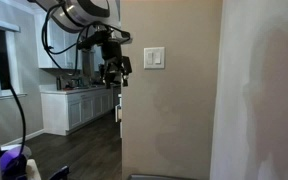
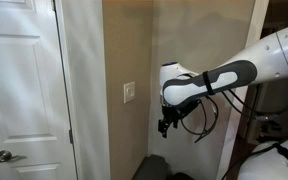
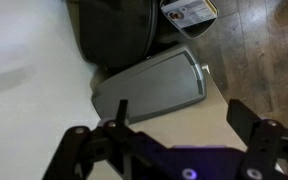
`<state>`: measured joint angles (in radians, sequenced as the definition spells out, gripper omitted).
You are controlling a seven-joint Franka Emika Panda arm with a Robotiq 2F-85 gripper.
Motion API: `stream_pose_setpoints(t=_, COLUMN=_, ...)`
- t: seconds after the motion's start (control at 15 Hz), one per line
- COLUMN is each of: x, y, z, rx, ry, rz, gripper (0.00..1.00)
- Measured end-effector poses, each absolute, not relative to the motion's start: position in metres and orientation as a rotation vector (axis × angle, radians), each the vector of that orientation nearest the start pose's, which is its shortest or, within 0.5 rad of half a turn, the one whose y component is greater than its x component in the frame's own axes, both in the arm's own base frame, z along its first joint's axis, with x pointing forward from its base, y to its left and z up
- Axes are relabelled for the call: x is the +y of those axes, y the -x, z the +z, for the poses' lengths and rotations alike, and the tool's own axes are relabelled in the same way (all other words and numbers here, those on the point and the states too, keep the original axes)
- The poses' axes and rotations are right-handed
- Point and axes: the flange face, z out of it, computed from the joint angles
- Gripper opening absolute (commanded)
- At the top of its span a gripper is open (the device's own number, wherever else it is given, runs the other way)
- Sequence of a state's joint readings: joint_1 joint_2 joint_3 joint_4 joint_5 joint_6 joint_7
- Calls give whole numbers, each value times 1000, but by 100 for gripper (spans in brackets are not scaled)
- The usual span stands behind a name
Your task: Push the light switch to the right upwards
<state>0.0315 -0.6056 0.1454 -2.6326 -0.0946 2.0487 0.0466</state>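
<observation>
Pincer: your pincer [image 1: 114, 72] hangs from the arm [image 2: 219, 78], tips pointing down at the floor.
Jaws: spread wide in the wrist view, fingers [image 3: 259, 130] well apart, holding nothing.
Light switch: the light switch [image 1: 155, 58] sits on the beige wall [image 1: 174, 110], a little higher than your pincer and off to its side.
Gap: in both exterior views the pincer is near the switch but apart from it, with bare wall between them.
Under the pincer: a flat grey tray-like piece [image 3: 149, 88] lies just beside a black rounded object [image 3: 114, 35].
</observation>
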Motion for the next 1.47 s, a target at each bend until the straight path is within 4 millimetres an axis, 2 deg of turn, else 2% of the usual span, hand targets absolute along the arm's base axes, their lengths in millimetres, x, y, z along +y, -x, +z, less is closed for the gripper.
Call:
stream_pose_setpoints(t=0.87, x=58, y=-355, z=438, rx=-245, ry=3297, rz=-52, gripper=100)
stream_pose_setpoints(t=0.93, x=58, y=-355, z=438, rx=-245, ry=3297, rz=-52, gripper=75)
stream_pose_setpoints(t=1.07, x=58, y=-355, z=438, rx=-244, ry=3296, rz=-52, gripper=68)
stream_pose_setpoints(t=1.47, x=58, y=-368, z=455, rx=-255, ry=3304, rz=-113, gripper=28)
